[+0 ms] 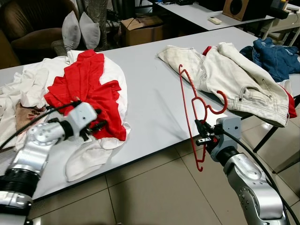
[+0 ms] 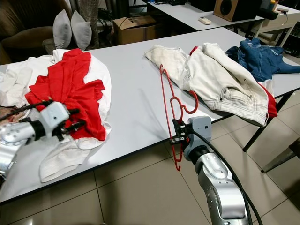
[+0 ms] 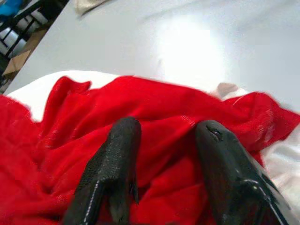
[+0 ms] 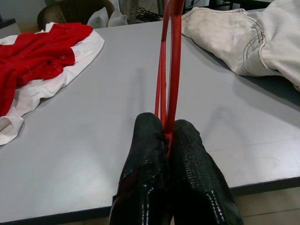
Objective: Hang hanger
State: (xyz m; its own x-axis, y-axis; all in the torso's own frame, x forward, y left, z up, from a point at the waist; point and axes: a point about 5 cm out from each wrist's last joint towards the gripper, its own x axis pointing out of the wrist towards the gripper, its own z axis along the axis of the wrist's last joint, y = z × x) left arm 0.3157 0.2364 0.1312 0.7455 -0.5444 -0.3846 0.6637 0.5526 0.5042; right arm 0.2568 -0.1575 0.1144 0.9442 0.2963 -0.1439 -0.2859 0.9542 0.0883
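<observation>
Red plastic hanger [image 1: 191, 110] stands upright right of centre frame over the worktop [image 1: 150, 98] edge, our right hand [image 1: 202, 133] clamped near its neck, hook toward the pale jeans [image 1: 234, 79]. Our left hand [image 1: 96, 125], fingers apart, hovers over the red garment [image 1: 89, 89] at left.

Cluttered workroom: long grey tables [image 1: 154, 103], cardboard box [image 1: 142, 29], speaker [image 1: 240, 8].

Red hanger [image 1: 190, 101]; red garment [image 1: 89, 89] on white cloth [image 1: 89, 157]; cream jeans [image 1: 234, 82]; blue denim [image 1: 276, 56]; pale grey table [image 1: 150, 108]
</observation>
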